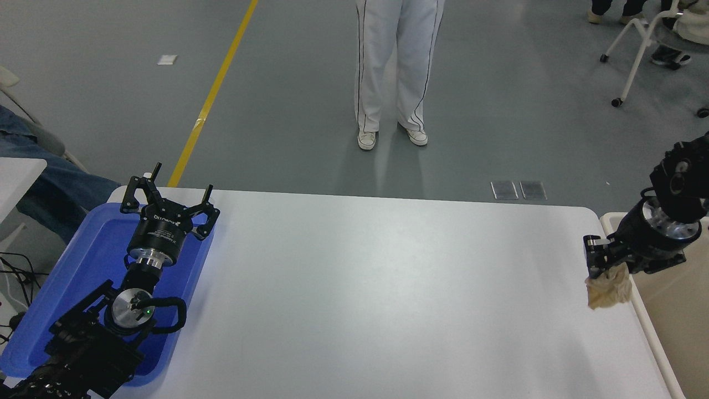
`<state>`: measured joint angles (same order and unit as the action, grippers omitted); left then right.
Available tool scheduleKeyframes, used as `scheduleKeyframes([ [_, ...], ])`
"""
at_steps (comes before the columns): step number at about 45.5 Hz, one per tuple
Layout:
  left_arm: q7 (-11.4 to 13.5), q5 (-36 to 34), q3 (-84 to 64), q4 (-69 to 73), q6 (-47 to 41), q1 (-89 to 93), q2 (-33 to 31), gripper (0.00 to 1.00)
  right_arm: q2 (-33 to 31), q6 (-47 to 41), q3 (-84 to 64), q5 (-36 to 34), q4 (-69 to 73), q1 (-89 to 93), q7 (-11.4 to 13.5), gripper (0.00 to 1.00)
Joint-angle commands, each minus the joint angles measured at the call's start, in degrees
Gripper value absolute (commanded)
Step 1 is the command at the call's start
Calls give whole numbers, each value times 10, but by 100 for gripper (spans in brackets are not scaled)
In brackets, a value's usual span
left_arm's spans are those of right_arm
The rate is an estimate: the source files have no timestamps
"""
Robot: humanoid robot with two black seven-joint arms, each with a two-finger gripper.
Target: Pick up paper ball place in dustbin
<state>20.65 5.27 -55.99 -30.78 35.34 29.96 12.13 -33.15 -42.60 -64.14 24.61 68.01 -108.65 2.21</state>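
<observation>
Pinching the small crumpled beige-tan paper ball [608,286], the right black gripper [602,260] holds it above the white counter [376,288] at its right edge, just beside the rim of the large cream-beige plastic dustbin [673,310]. Left black gripper [169,206] sits spread over the shallow blue tray [72,277]. A person in white trousers [396,66] stands beyond.

Lab hall: grey floor [498,111], yellow line [213,94].
</observation>
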Motion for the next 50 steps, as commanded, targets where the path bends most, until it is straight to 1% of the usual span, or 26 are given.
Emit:
scheduleKeyframes([
  [1, 0, 0, 0, 0, 0, 0, 0, 100, -2, -24, -21, -3, 44, -124, 0, 0],
  [17, 0, 0, 0, 0, 0, 0, 0, 100, -2, -24, -20, -4, 47, -223, 0, 0],
  [30, 0, 0, 0, 0, 0, 0, 0, 100, -10, -24, -48, -4, 49, -227, 0, 0],
  [42, 0, 0, 0, 0, 1, 0, 0, 100, -61, -24, -163, -2, 47, -230, 1, 0],
  [50, 0, 0, 0, -1, 1, -1, 0, 100, -132, -24, -238, 7, 42, -241, 3, 0],
])
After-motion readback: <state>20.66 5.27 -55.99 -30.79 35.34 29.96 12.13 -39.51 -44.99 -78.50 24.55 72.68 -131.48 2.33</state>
